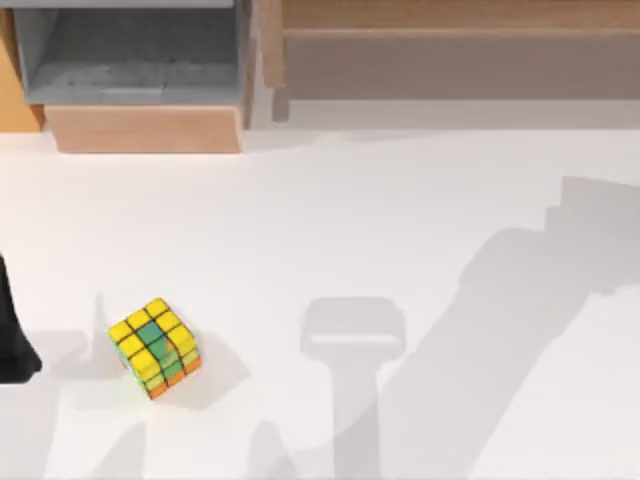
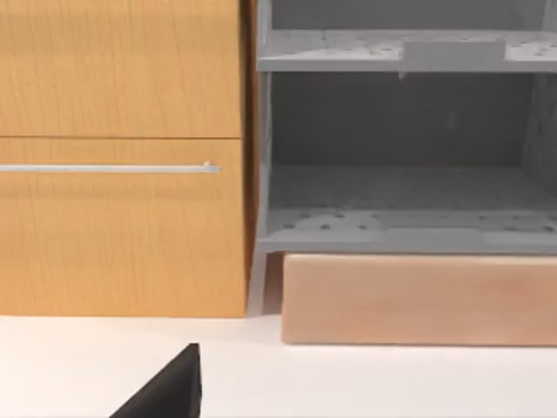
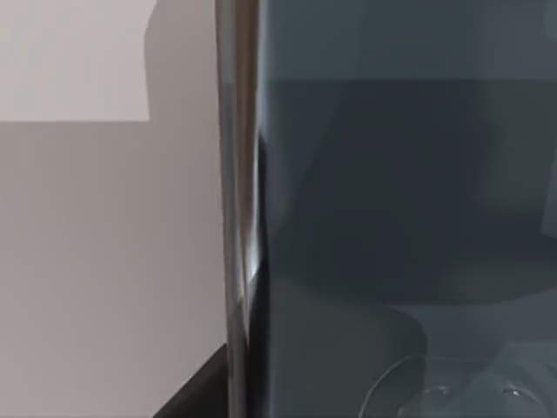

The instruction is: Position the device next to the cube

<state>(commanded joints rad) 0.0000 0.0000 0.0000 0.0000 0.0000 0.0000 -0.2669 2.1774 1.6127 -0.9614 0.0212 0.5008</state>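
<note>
A white table (image 1: 330, 230) is seen from above, bounded at its far edge by an orange wooden cabinet (image 2: 122, 157) with a slim metal drawer handle, a grey open shelf unit (image 1: 140, 55) on a pale wooden base, and a long wooden bench-like frame (image 1: 450, 50) toward the right. Broad arm-shaped shadows are cast across the right half of the surface.

The left arm (image 1: 12, 335) is parked at the table's left edge. A dark tip is shown at the lower edge of the left wrist view, and whether its fingers are open or closed cannot be told.

The flat, glossy dark teal-grey smartphone with a silver rim (image 3: 383, 209) is shown very close in the right wrist view, its long rim running down the frame beside the white surface. This suggests it is carried at the right gripper, though the finger state cannot be told.

The small puzzle cube with yellow, green and orange stickers (image 1: 155, 347) is placed at the lower left of the table, near the parked left arm.

The phone is judged stiff, thin, fairly light and slippery on its glass face. It is best held across the narrow width, on the two long rims.
</note>
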